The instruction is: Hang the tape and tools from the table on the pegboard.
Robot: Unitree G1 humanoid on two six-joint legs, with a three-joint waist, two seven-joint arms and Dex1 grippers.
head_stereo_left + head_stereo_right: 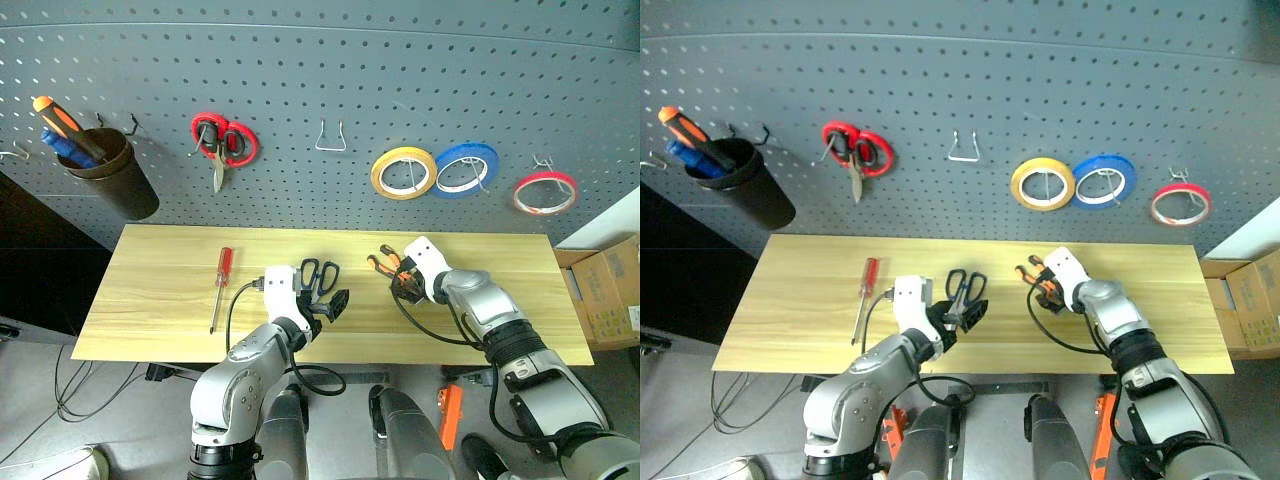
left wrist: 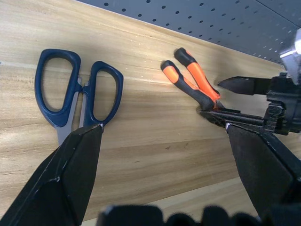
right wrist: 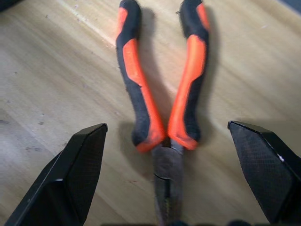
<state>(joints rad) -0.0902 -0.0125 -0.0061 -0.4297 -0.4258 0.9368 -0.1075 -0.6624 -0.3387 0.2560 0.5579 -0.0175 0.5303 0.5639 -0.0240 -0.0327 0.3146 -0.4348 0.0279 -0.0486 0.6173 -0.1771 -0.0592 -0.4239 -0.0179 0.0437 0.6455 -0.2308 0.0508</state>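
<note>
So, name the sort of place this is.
Likely a workshop or tool corner: a pegboard hung with tape rolls and scissors, above a wooden table with pliers.

Grey floor (image 1: 40, 440) below me, with a loose black cable (image 1: 75, 385) trailing on it near a white object (image 1: 60, 465) in the corner. Cardboard boxes (image 1: 608, 290) are stacked on that floor at the far right, a white wall strip (image 1: 610, 225) just above them. A dark unit (image 1: 35, 260) sits opposite the boxes; light is even.
</note>
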